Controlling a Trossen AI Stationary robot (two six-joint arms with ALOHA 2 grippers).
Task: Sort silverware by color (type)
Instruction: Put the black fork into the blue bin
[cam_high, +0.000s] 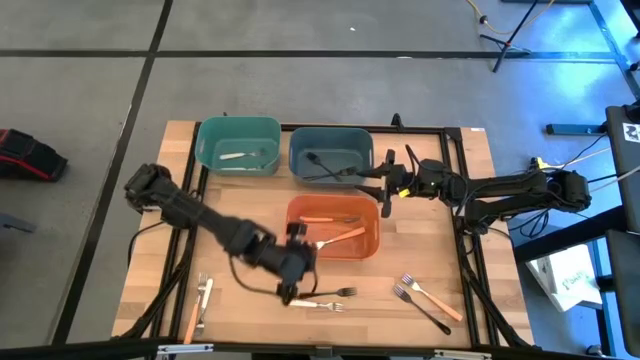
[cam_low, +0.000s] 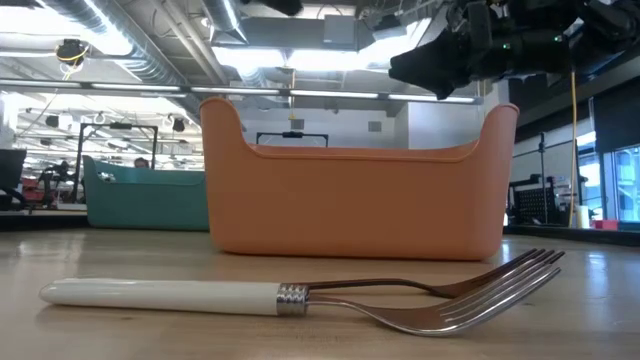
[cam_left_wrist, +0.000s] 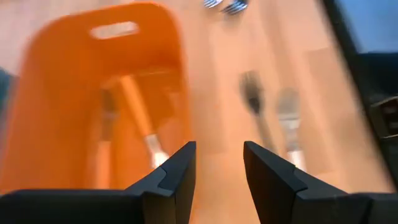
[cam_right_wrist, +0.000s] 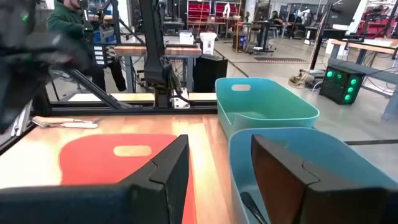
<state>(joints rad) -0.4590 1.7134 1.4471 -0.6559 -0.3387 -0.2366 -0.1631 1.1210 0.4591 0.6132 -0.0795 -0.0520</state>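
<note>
Silverware still loose on the table sits around the orange bin (cam_high: 333, 228), which serves as the landmark. Far to that bin's left, near the table's front corner, lie a white-handled piece (cam_high: 205, 293) and an orange-handled piece (cam_high: 190, 322), unsorted. Behind and left of the orange bin stands the teal bin (cam_high: 238, 146), holding one pale utensil (cam_high: 238, 155), so it seems to be the home for light pieces. Just in front of the orange bin's left corner hangs the left gripper (cam_high: 297, 262), its jaws apart with nothing between them; the blurred left wrist view shows two orange-handled pieces (cam_left_wrist: 140, 121) inside the bin, which suggests a drop there. Directly under it, in front of the bin, lie a white-handled fork (cam_high: 318, 304) and a darker fork (cam_high: 340, 292), probably the next picks. Behind the orange bin is the blue-grey bin (cam_high: 331, 154), carrying black utensils (cam_high: 322, 166). The right gripper (cam_high: 385, 184) waits at that bin's right edge, jaws partly open and empty. Front right of the orange bin rest an orange-handled fork (cam_high: 432, 295) and a black fork (cam_high: 420, 308).
</note>
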